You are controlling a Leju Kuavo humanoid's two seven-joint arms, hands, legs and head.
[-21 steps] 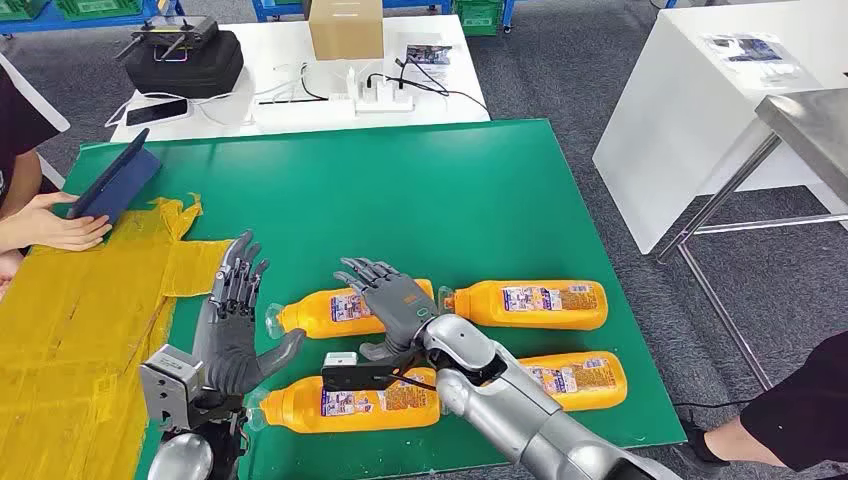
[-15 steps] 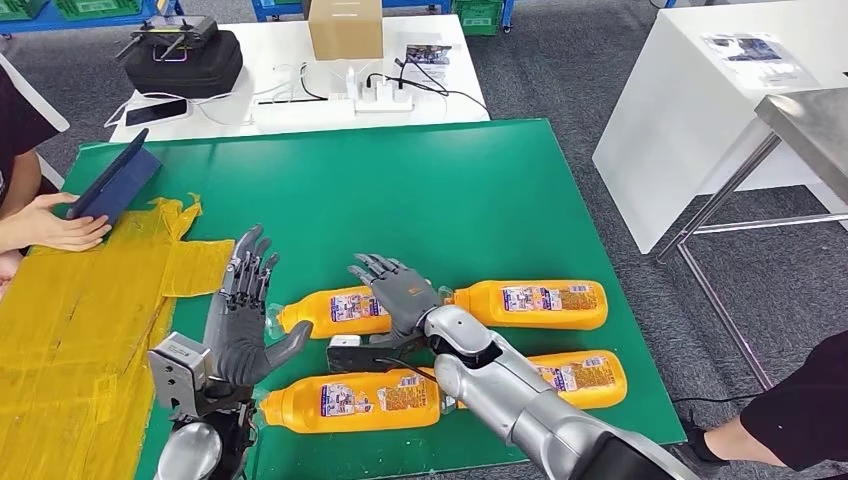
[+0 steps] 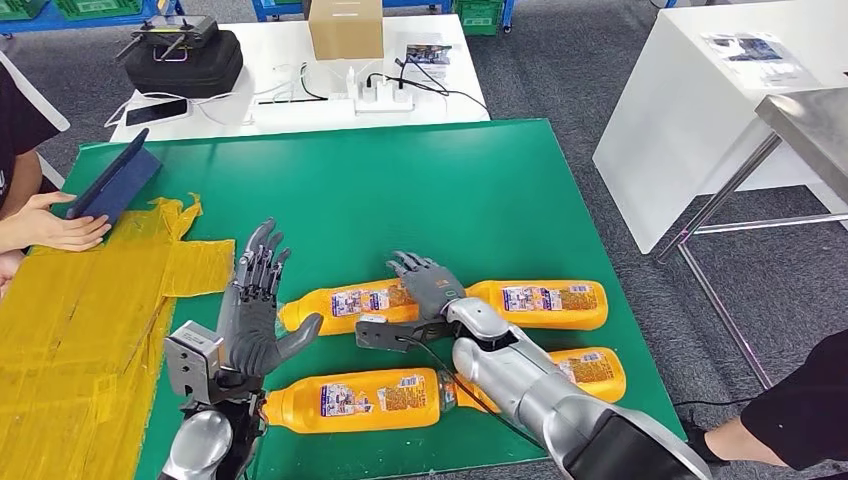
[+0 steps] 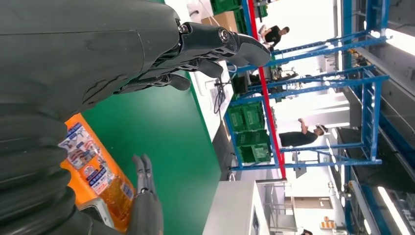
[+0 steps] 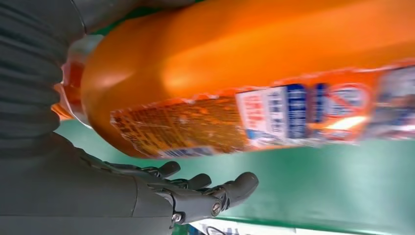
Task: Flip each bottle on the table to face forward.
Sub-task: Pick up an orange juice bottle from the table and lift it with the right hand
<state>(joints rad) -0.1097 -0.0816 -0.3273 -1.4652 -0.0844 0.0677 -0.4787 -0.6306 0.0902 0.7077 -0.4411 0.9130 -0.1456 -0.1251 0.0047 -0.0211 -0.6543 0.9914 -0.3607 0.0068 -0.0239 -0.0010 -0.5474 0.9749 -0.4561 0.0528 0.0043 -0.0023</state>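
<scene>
Four orange bottles lie on their sides on the green table point(image 3: 480, 180). My right hand point(image 3: 425, 285) rests with fingers stretched over the base end of the far-left bottle point(image 3: 335, 307), point(image 5: 244, 73), point(image 4: 93, 166); its straight fingers point(image 5: 205, 196) lie past the bottle and do not wrap it. My left hand point(image 3: 255, 310) is open, fingers point(image 4: 210, 44) spread and pointing away, just beside that bottle's cap end. The far-right bottle point(image 3: 545, 303), near-left bottle point(image 3: 350, 398) and near-right bottle point(image 3: 595, 370) lie untouched; my right forearm crosses over the near-right bottle.
Yellow sheets point(image 3: 80, 330) cover the table's left side. At the far left a person's hand point(image 3: 50, 225) holds a blue tablet point(image 3: 115, 185). A white table point(image 3: 300, 80) behind carries a box, a black case and cables. Another white table point(image 3: 700, 110) stands to the right.
My right hand slid to the right along the far-left bottle, from its middle to its base end. My left hand moved forward and right, closer to the bottle's cap.
</scene>
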